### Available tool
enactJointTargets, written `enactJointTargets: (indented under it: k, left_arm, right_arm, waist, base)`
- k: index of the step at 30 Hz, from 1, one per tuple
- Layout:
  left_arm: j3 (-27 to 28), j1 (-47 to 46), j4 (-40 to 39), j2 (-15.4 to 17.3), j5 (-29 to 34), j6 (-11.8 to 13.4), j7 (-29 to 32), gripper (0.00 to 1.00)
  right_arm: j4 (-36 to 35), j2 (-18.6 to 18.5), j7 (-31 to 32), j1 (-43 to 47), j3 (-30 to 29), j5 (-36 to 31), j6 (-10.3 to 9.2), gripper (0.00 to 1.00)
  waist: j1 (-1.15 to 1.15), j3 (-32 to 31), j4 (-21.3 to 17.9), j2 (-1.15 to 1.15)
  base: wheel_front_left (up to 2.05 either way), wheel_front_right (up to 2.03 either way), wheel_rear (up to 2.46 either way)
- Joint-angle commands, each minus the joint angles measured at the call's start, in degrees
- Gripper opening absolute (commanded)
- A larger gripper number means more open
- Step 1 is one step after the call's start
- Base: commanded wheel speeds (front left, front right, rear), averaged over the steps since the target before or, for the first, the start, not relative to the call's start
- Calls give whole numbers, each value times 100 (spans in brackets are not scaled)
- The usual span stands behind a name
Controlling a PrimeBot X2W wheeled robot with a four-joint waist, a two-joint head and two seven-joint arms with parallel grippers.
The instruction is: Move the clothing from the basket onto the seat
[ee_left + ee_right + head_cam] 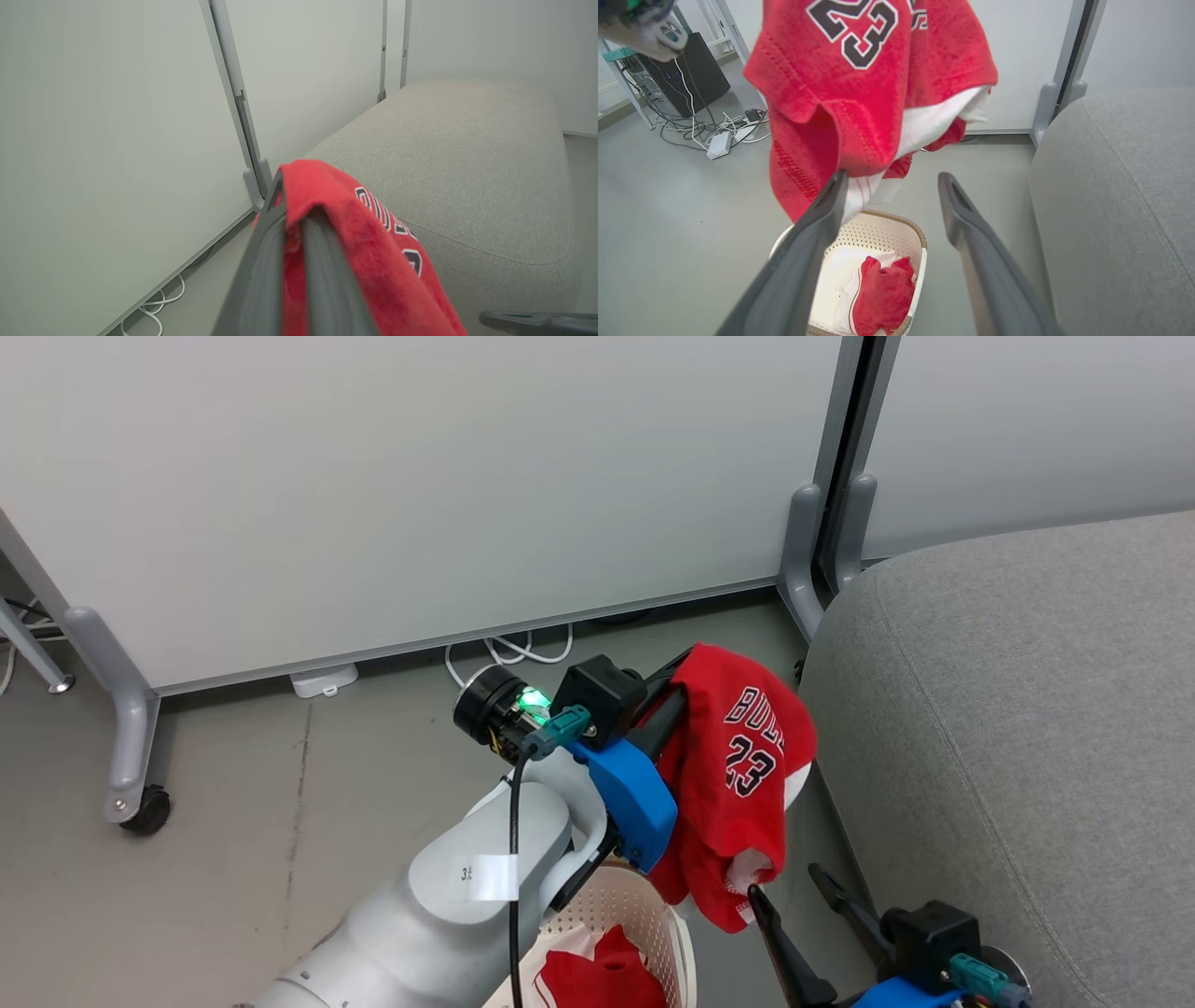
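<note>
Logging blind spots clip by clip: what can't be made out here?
- Left end effector: a fingertip under the jersey, left wrist view.
- Jersey lettering: folded in head view; cut by top edge in right wrist view.
- Basket: behind the left arm and cut by the bottom edge in head view; near rim behind the right end effector in right wrist view.

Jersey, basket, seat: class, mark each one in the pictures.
Jersey [752, 765], head view, on the printed 23.
Basket [882, 235], right wrist view, on its perforated inner wall.
Seat [467, 163], left wrist view, on the cushion top.
</note>
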Motion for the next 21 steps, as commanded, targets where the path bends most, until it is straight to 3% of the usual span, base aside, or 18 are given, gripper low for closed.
enactJointTargets:
  k: [1,9,21]
  left_arm:
    - [28,-17,15,2,-24,-16,-17,0]
    - [19,-16,21,2,-31,-22,-17,0]
    - [-47,-8,-60,3,-91,-36,-17,0]
  right_arm:
    - [-106,-23,50,122,59,33,3,100]
    - [-285,-22,154,103,20,-13,3,100]
    - [258,-22,131,-648,102,-176,3,100]
  waist:
    - [-1,-3,2,0]
    - [-1,10,4,0]
    - [-1,20,56,0]
  base:
    - [0,0,0]
    - [0,0,0]
    - [0,0,0]
